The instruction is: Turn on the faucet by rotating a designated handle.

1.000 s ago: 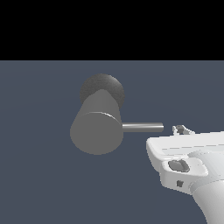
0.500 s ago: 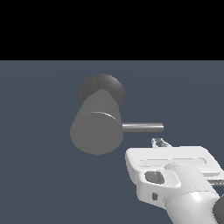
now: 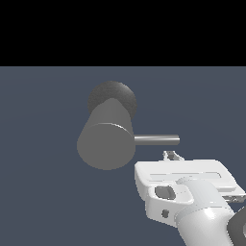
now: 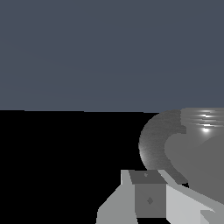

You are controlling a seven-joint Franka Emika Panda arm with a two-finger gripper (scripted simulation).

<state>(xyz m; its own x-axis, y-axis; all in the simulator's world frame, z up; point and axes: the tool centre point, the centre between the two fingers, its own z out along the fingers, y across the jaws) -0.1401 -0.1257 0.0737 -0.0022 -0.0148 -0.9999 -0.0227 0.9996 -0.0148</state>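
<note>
Arm: white Panda wrist and flange fill the lower part of the exterior view on its right, nearest the camera, with the body of the hand as a flat white block across the top of it.
Hand (image 3: 171,154): only a small bit of finger shows above the white block in the exterior view, just below the rod and apart from it; how wide the jaws stand I cannot tell. In the wrist view one finger (image 4: 148,194) shows as a grey block with pale flanks, with nothing visibly between the jaws.
Handle (image 3: 156,140): thin shiny silver-grey rod, lying level, sticking out of the cylinder's side toward the exterior view's right; its free end sits above the hand, with a clear gap between them.
Faucet (image 3: 106,140): thick matte grey cylinder with its flat round end face turned toward the camera, on the exterior view's left of the hand; behind and above it is its darker rounded base. In the wrist view the faucet (image 4: 183,148) appears as a curved grey mass with bright highlights, close beyond the finger.
Ground (image 3: 43,192): plain slate-blue surface under everything, running back to a straight horizon.
Background (image 3: 123,29): flat black above the horizon in the exterior view.
</note>
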